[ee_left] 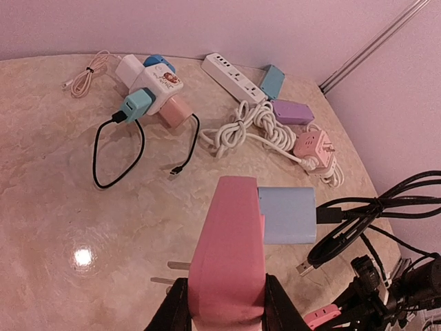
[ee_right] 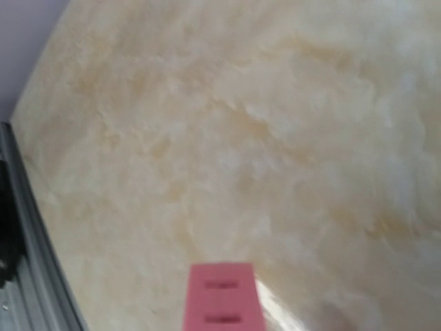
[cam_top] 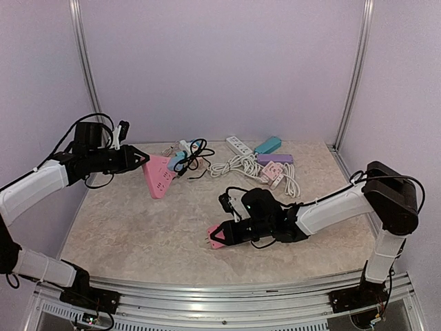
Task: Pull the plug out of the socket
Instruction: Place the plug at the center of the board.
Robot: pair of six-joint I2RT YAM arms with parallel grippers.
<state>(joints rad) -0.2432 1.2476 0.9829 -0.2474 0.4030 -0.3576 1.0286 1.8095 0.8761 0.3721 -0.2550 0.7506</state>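
Observation:
My left gripper [cam_top: 143, 160] is shut on the narrow end of a pink wedge-shaped socket [cam_top: 159, 176] and holds it over the table's far left. In the left wrist view the black fingers [ee_left: 173, 310] clamp the socket [ee_left: 231, 248] on both sides. A light-blue plug [ee_left: 286, 215] with a black cable [ee_left: 358, 224] is still seated in the socket's right side. My right gripper [cam_top: 224, 234] is low near the front centre, shut on a small pink plug [cam_top: 216, 236]. The right wrist view shows only that plug's slotted end [ee_right: 222, 303]; the fingers are hidden.
At the back lie a cluster of joined adapters [ee_left: 155, 89], a white power strip [ee_left: 231, 76], a teal block [ee_left: 273, 81], a purple block [ee_left: 292, 110], a pink adapter [ee_left: 313, 146] on a coiled white cord [ee_left: 241, 127], and a black cable loop [ee_left: 100, 158].

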